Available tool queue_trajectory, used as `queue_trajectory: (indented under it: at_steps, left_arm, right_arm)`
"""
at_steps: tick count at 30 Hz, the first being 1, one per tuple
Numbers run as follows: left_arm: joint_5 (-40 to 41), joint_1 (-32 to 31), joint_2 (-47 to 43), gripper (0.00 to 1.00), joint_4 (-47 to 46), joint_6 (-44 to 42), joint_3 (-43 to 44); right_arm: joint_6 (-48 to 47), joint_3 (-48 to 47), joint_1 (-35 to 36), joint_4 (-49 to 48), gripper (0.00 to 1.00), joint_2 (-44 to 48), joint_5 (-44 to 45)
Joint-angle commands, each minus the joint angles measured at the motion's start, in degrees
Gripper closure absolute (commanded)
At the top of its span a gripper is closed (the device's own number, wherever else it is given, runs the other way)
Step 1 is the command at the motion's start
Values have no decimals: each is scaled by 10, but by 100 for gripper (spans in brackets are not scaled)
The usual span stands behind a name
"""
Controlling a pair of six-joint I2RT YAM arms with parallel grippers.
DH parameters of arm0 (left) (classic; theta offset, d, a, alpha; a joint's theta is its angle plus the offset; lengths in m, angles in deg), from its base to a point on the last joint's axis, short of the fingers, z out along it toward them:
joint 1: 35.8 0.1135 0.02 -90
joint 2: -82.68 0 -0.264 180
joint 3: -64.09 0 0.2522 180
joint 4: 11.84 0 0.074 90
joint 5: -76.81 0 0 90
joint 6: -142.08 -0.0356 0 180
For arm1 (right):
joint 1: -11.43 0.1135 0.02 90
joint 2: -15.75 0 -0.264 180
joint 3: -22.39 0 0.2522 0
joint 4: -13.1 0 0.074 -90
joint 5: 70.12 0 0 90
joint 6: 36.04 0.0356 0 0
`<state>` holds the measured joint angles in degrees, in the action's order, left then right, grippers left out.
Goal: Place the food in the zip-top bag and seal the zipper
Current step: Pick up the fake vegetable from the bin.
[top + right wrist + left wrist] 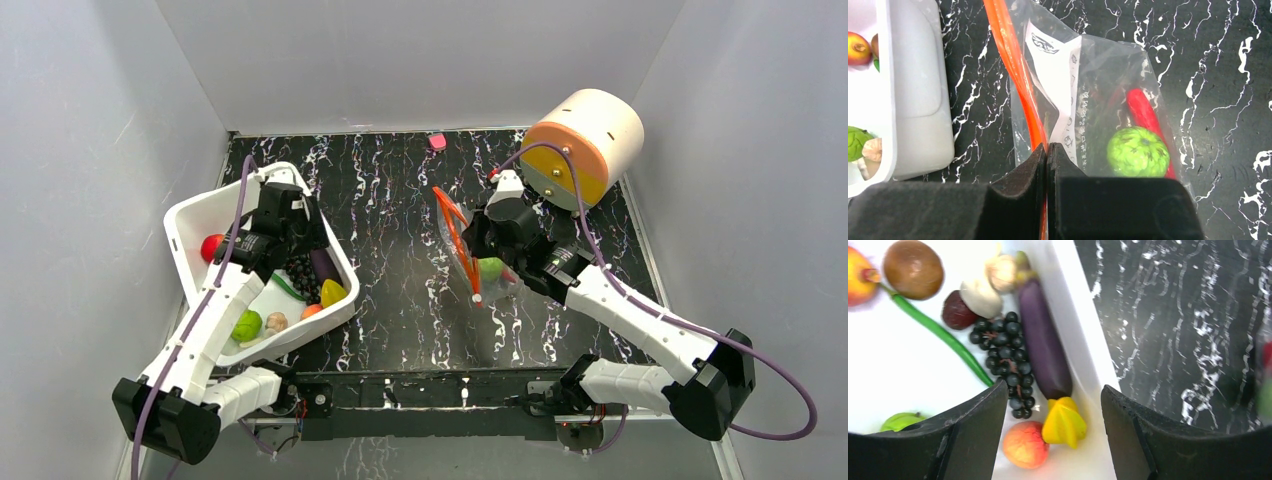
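Note:
The clear zip-top bag point(482, 258) point(1098, 85) lies mid-table with its orange-red zipper point(455, 232) point(1015, 65) standing open. Inside it lie a green round fruit point(1138, 151) point(491, 268) and a red chili point(1145, 115). My right gripper point(1047, 147) point(478, 240) is shut on the bag's edge at the zipper. My left gripper point(1054, 385) point(290, 240) hangs open over the white tub point(190, 215) point(1083, 340). Just ahead of its tips lie the purple eggplant point(1043, 345) point(323, 264) and the black grapes point(1005, 360). A red apple point(211, 247) sits at the tub's far left.
The tub also holds a yellow star-shaped fruit point(1064, 422), a peach point(1025, 444), a green bean point(943, 335), garlic point(980, 297) and a brown fruit point(913, 267). An orange and cream cylinder point(585, 145) stands at the back right. A small pink piece point(437, 141) lies by the back wall.

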<state>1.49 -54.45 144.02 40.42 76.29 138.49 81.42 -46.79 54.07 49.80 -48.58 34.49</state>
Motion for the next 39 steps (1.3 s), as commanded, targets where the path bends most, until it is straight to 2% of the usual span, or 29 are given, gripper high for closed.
queue_trajectory:
  at_steps: [1, 8, 12, 18, 22, 27, 31, 39]
  left_arm:
    - [90, 14, 2, 33, 14, -8, -13]
    - [39, 79, 32, 33, -30, -18, -35]
    - [-23, 152, 37, 40, -91, -20, -53]
    - [-67, 215, 72, 54, -146, 7, -40]
    - [-84, 236, 125, 64, -164, 3, -31]
    - [-89, 259, 166, 65, -183, 3, -39]
    - [-131, 266, 194, 66, -210, 7, -53]
    - [-125, 292, 242, 70, -209, -5, -42]
  right_arm:
    - [6, -7, -1, -50, 100, 2, -3]
    - [4, -5, -1, -53, 100, 17, 3]
    - [1, -1, -1, -56, 100, 23, 4]
    - [-3, 5, -1, -60, 100, 33, 2]
    - [-8, 8, -1, -62, 100, 41, 4]
    - [-13, 5, -1, -60, 100, 50, 3]
    - [-14, 7, -1, -59, 100, 51, 8]
    - [-8, 9, -1, -59, 100, 49, 0]
